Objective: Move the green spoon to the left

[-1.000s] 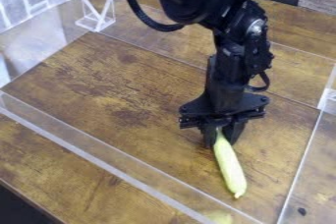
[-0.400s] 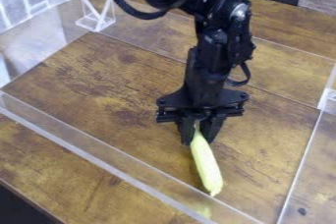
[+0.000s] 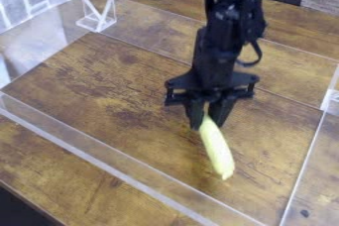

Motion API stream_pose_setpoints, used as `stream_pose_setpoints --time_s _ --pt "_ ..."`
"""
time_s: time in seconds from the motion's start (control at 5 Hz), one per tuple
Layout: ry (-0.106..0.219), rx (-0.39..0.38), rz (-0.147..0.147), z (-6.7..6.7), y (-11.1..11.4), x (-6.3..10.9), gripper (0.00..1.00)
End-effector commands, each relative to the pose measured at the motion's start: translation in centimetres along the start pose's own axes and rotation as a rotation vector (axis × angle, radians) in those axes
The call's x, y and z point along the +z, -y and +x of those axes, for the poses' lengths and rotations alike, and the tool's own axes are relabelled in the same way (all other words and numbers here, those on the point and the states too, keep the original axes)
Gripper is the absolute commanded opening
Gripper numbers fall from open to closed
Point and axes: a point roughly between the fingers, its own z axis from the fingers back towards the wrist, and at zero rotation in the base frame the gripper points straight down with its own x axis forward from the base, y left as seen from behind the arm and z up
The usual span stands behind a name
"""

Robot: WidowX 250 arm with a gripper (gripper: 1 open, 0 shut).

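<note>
While my gripper (image 3: 208, 113) points straight down, I note its jaws clamped on the upper end of the green spoon (image 3: 216, 152) — the spoon hangs tilted, its lower end near the wooden surface (image 3: 99, 81).

Yellow-green spoon (image 3: 216, 153) with a plain, unpatterned handle, black pincer (image 3: 212, 110) and black arm above it, brown tabletop (image 3: 106, 81) streaked with darker wood grain, clear colourless walls around it, a small clear stand (image 3: 95, 14) at eleven o'clock
</note>
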Motion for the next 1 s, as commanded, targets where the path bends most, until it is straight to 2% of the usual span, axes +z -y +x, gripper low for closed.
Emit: stream_pose_setpoints --time_s 0.0,0.2,0.4,0.6,0.8 --pt "0.061 0.063 -0.101 2.2 0.0 4.9 0.00" --pt "0.073 0.096 -0.112 2.4 -0.6 6.1 0.00" --pt "0.084 0.074 -0.131 3.2 -1.2 8.5 0.00" --pt "0.114 0.077 -0.154 4.7 -3.2 8.8 0.00" --pt "0.134 0.055 -0.172 5.0 -5.0 8.3 0.00"
